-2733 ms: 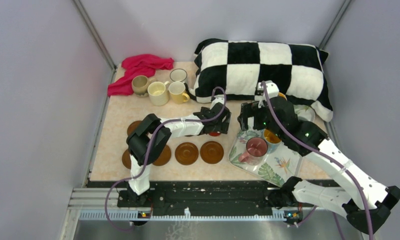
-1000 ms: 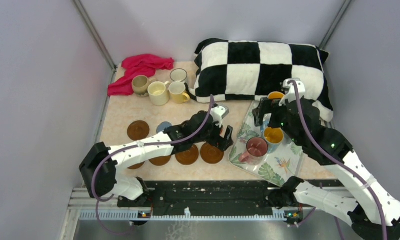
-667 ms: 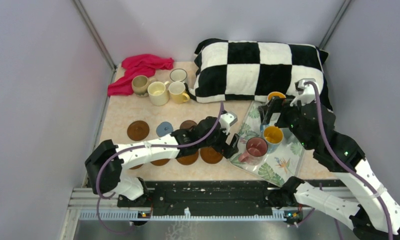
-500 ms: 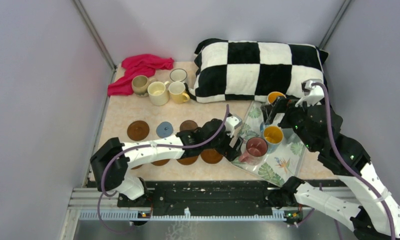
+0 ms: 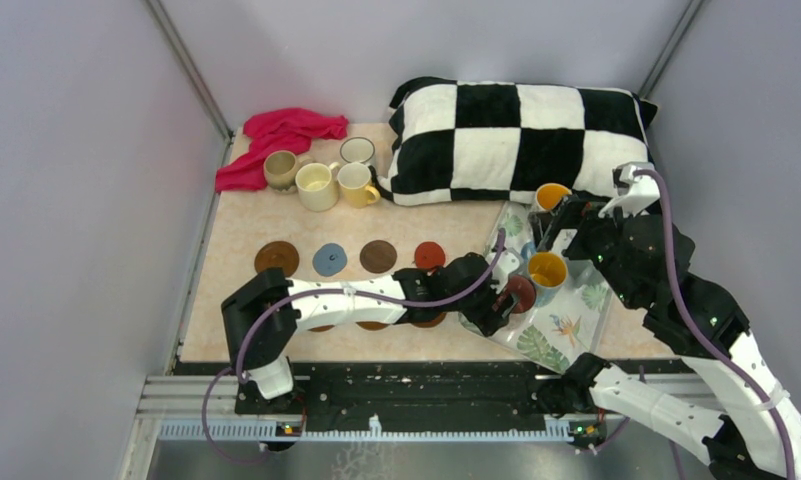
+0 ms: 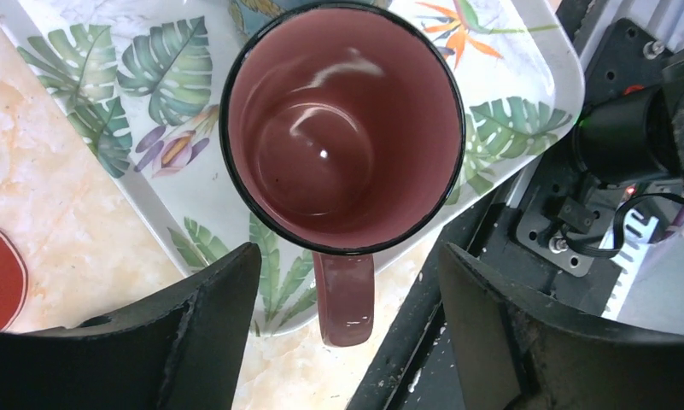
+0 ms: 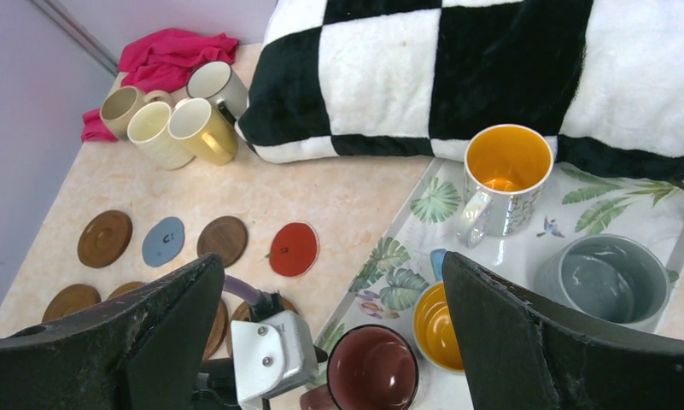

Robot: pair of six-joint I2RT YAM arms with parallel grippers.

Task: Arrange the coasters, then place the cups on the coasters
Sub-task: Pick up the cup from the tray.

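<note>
Near-left edge of the tray (image 6: 526,77): my left end effector (image 6: 347,256) hangs over it, fingers (image 6: 210,333) well apart, clamped on nothing. The maroon mug (image 6: 342,128) stands upright and empty on the tray. Its handle juts past the tray's rim into the gap between my fingers, and neither finger touches it.

Just beyond it on the tray: a yellow-lined mug (image 7: 441,329), upright. At the tray's right side: a grey mug (image 7: 610,278), upright. At the tray's far end: a patterned mug (image 7: 502,184) with an orange inside, upright.

Above the tray's far part: my right end effector (image 7: 331,259), fingers spread wide, holding nothing.

Left of the tray on the worktop (image 5: 236,225): coasters in two rows.
- The near row (image 7: 70,301) is brown and partly hidden under my left arm; I cannot tell the count.
- The far row, from the tray outward, is a red coaster (image 7: 293,248), a brown coaster (image 7: 223,240), a blue-grey coaster (image 7: 163,241) and a second brown coaster (image 7: 104,238), each lying apart from the next.

No cup yet stands on a coaster.

Far left of the tray: a tan mug (image 7: 120,107), a cream mug (image 7: 154,132), a yellow mug (image 7: 200,128) and a white mug (image 7: 214,85), clustered close together. A red cloth (image 7: 172,51) lies behind them.

Behind the tray: a checkered pillow (image 7: 492,68), its edge against the tray's far rim.
</note>
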